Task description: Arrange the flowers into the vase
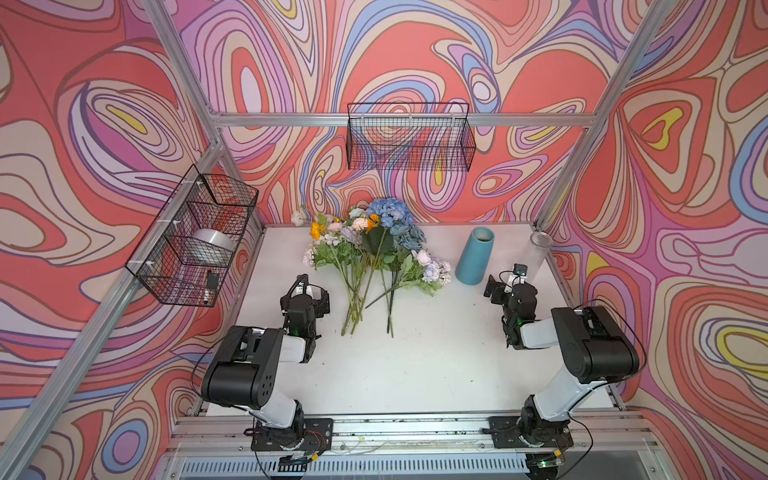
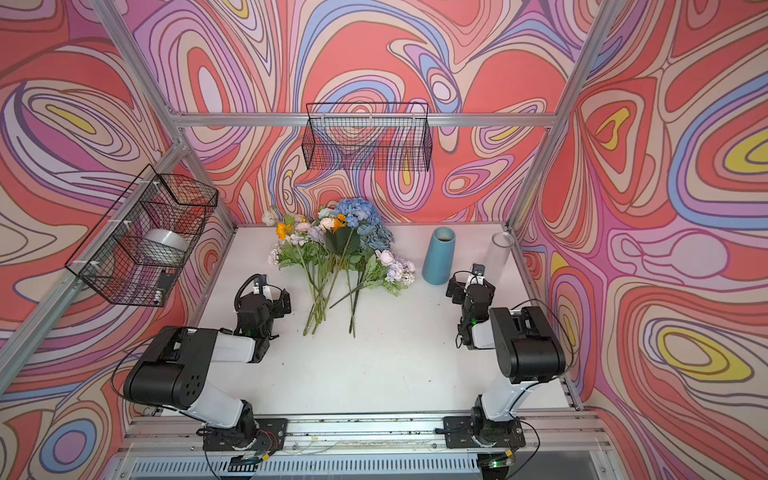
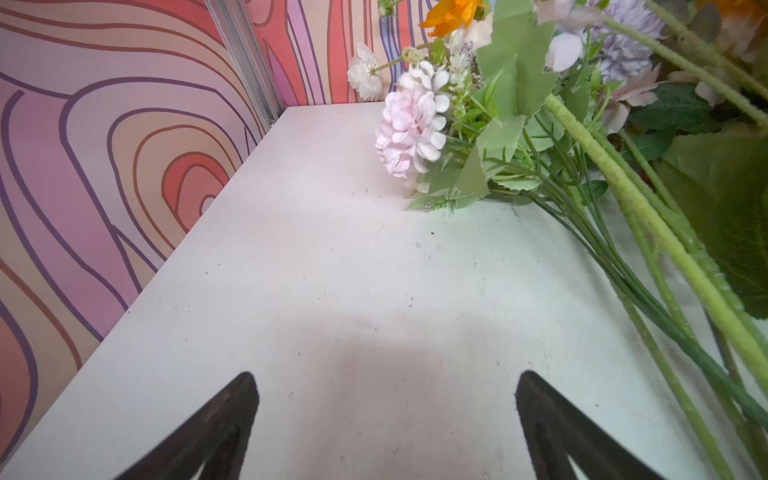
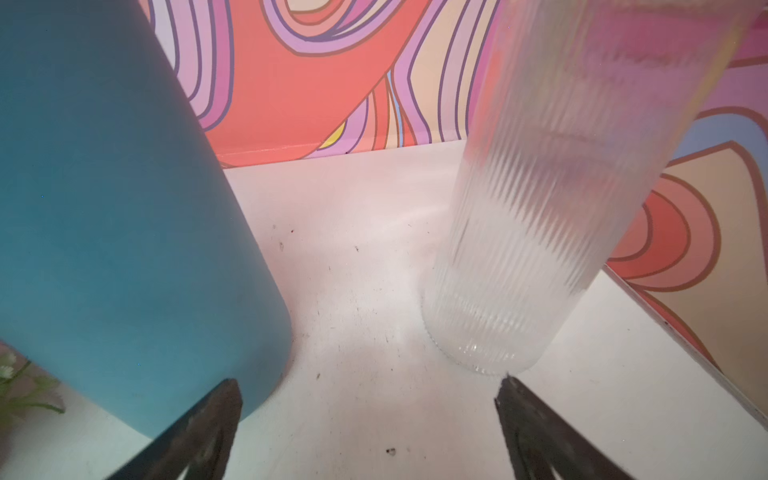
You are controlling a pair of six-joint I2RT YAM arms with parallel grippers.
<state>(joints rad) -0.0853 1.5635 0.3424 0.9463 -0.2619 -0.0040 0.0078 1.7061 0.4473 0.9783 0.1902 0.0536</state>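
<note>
The flowers point(image 1: 374, 249) are lying heaped at the back of the table point(image 1: 415, 365), just left of the blue vase point(image 1: 474, 257). Both arms are crouching low, elbows folded. The left gripper point(image 3: 387, 374) is pointing beside the stems and the right gripper point(image 4: 369, 380) between the blue vase and the glass vase point(image 1: 539, 249), both with jaws spread wide and empty.

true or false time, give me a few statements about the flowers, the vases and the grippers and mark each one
1. The flowers lie in a heap on the table. True.
2. The blue vase already holds a stem. False: nothing sticks out of it.
3. The left gripper and right gripper have open jaws and hold nothing. True.
4. The glass vase lies on its side. False: it stands upright, beside the blue vase and apart from it.
</note>
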